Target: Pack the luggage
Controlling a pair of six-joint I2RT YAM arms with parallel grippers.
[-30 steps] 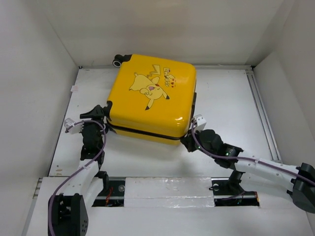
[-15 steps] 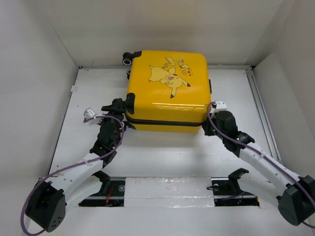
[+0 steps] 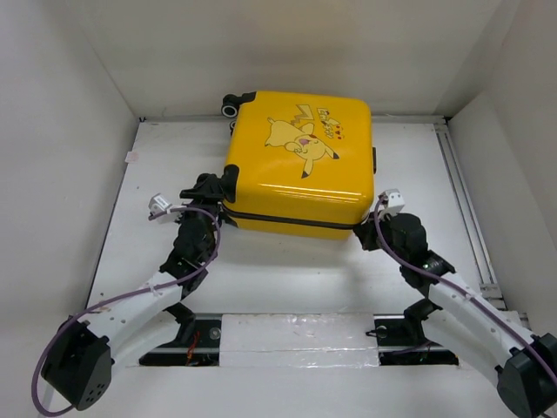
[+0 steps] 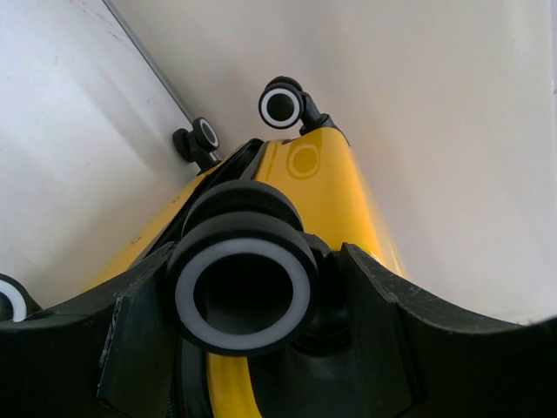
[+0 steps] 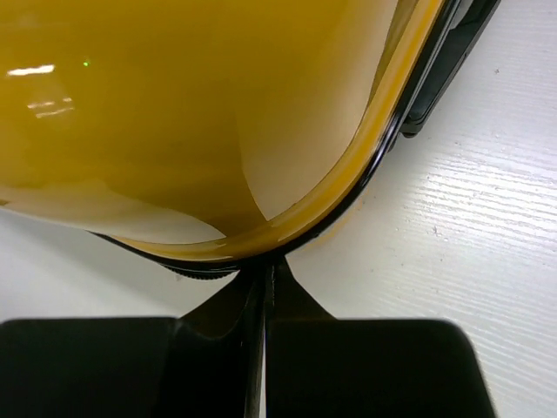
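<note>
The luggage [image 3: 300,161] is a closed yellow Pikachu suitcase lying flat on the white table, printed shell up. My left gripper [image 3: 218,187] is at its near left corner. In the left wrist view the fingers [image 4: 139,335] are closed round a black-and-white caster wheel [image 4: 242,292], with the yellow shell [image 4: 322,174] behind. My right gripper [image 3: 370,228] is at the near right corner. In the right wrist view it [image 5: 268,266] is shut, its tips touching the black zipper seam under the yellow shell [image 5: 174,104]. Whether they pinch anything there is hidden.
White walls enclose the table at the back and both sides. Two more caster wheels [image 4: 282,104] show at the far left corner, one of them also from above [image 3: 231,109]. A metal rail [image 3: 461,200] runs along the table's right side.
The luggage has turned and slid right and towards the back wall. Both grippers moved with it, staying at its near corners. In the last half second it shifted only slightly.
</note>
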